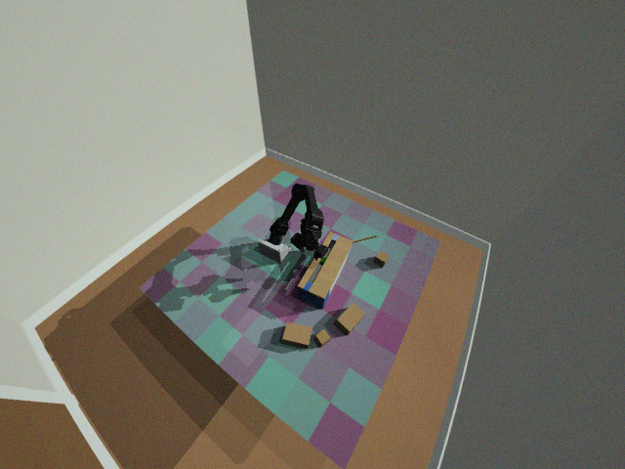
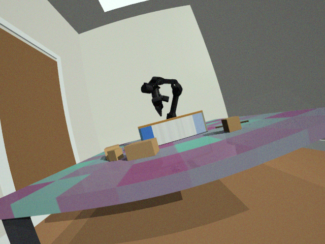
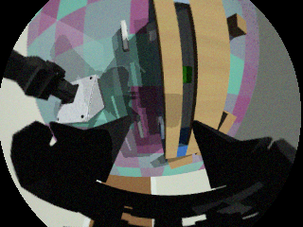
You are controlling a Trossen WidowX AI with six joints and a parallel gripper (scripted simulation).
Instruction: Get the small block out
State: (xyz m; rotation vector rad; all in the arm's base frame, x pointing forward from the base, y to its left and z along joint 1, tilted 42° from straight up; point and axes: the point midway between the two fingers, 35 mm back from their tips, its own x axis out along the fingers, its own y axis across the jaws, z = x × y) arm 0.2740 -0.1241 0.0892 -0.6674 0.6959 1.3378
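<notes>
The long wooden box (image 1: 337,262) (image 2: 174,130) (image 3: 211,61) stands upright on the patterned table. The small green block (image 1: 322,260) (image 3: 187,74) shows through the slot between the box's top strips, partway along its length; the box hides it in the exterior view. A blue patch (image 1: 308,285) (image 2: 146,132) (image 3: 182,150) marks one end of the box, and a pale blue patch (image 2: 199,122) the other. My gripper (image 1: 321,251) (image 2: 160,115) (image 3: 162,121) is open and empty, pointing down above the box. In the wrist view its fingertips lie either side of the near strip and slot.
Wooden blocks (image 1: 296,334) (image 1: 350,319) (image 2: 141,149) and a smaller one (image 1: 321,337) stand beyond the blue end. Another block (image 1: 382,259) (image 2: 232,124) (image 3: 238,25) stands behind the box, near a thin stick (image 1: 364,238) (image 2: 244,121). A small white piece (image 3: 124,35) lies on the front side.
</notes>
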